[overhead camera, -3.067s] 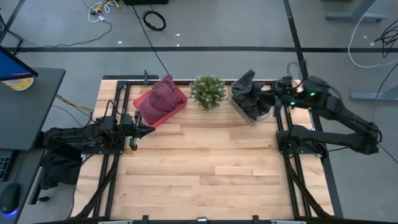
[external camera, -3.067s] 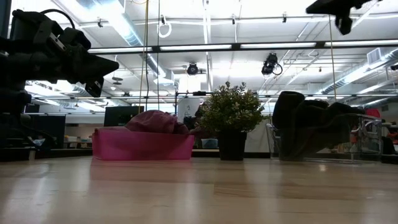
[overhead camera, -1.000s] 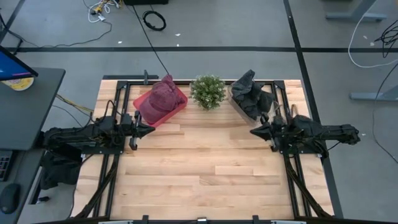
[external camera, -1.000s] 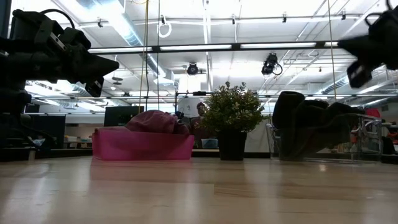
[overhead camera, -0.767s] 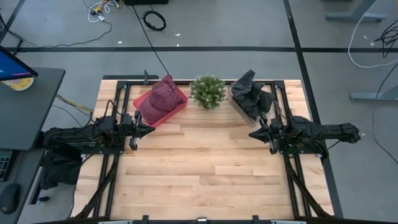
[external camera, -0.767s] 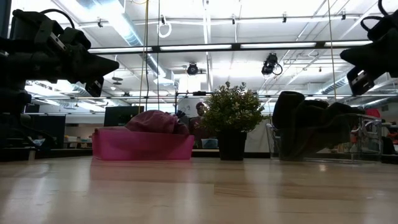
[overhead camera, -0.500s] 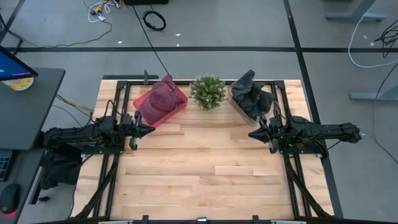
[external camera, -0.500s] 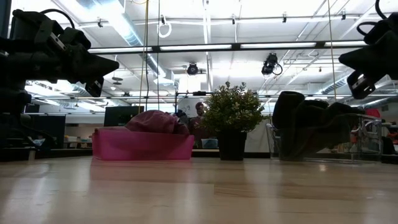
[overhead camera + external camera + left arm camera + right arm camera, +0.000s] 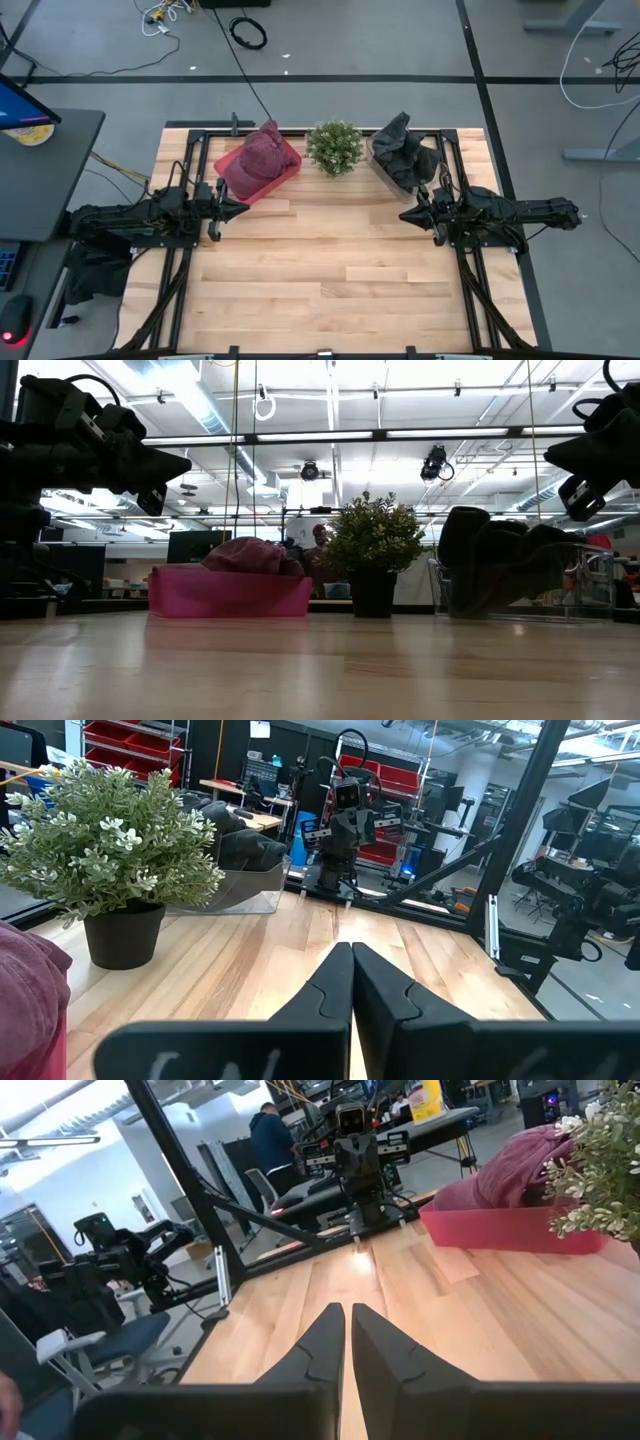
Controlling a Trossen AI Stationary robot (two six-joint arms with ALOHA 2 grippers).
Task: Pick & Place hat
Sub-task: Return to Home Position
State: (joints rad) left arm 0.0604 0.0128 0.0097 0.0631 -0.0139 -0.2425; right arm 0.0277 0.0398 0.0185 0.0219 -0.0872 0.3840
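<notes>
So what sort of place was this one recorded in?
Probably a robotics lab or workshop: exposed ceiling ducts and strip lights overhead, red storage racks in the background, and loose cables on a bare concrete floor.

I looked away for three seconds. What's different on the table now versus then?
The right gripper drew back from over the clear bin to its own side of the table. It is now shut and empty, pointing toward the middle. Nothing was visibly picked up or dropped. The left gripper, the red cap in the red bin, the black caps in the clear bin and the plant stayed put.
</notes>
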